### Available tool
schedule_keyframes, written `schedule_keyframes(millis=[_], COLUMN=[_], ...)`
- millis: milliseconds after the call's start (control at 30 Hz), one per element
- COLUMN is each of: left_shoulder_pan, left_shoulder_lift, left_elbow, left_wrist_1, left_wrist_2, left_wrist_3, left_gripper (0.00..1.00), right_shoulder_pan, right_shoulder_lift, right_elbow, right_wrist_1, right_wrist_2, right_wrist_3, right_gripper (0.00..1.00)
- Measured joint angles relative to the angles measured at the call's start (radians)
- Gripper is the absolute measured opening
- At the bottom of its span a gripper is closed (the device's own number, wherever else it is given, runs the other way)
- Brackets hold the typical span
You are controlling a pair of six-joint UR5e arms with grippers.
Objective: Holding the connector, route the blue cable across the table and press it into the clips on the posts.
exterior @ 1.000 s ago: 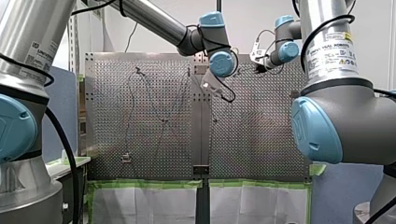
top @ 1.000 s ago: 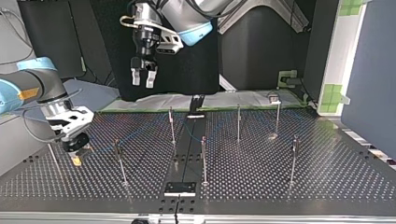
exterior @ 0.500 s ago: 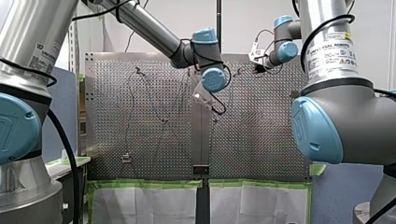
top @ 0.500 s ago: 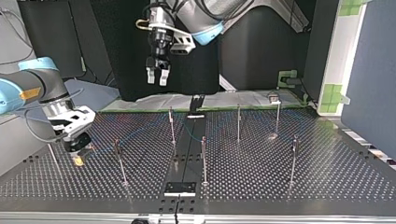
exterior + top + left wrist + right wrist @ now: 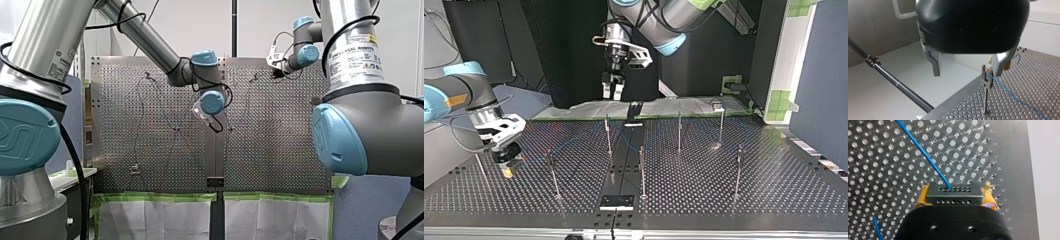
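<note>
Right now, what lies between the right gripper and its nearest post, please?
Only the blue cable, leaving the connector over bare table, in the top view.

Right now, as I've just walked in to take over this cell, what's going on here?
My right gripper, low over the table at the top view's left, is shut on the connector between its yellow pads. The blue cable runs from it past the nearest post. My left gripper hangs open and empty, high above the table near its middle. Whether the cable sits in any clip, I cannot tell.
</note>
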Motion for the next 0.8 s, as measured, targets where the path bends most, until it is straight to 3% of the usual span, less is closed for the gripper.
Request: schedule_keyframes(millis=[567, 800], left_shoulder_pan=[0.135, 0.192], left_shoulder_lift=[0.0, 0.0], left_elbow=[-0.135, -0.192], left_wrist_1=[0.133, 0.146], left_wrist_2=[0.135, 0.192], left_wrist_3=[0.135, 0.161], left_gripper=[1.0, 1.0], right_shoulder_pan=[-0.006, -0.009], right_shoulder_lift=[0.001, 0.001], right_elbow=[0.0, 0.0], right_wrist_1=[-0.001, -0.001], right_wrist_2=[0.0, -0.001], right_wrist_3=[0.0, 0.0], right_gripper=[0.0, 0.0])
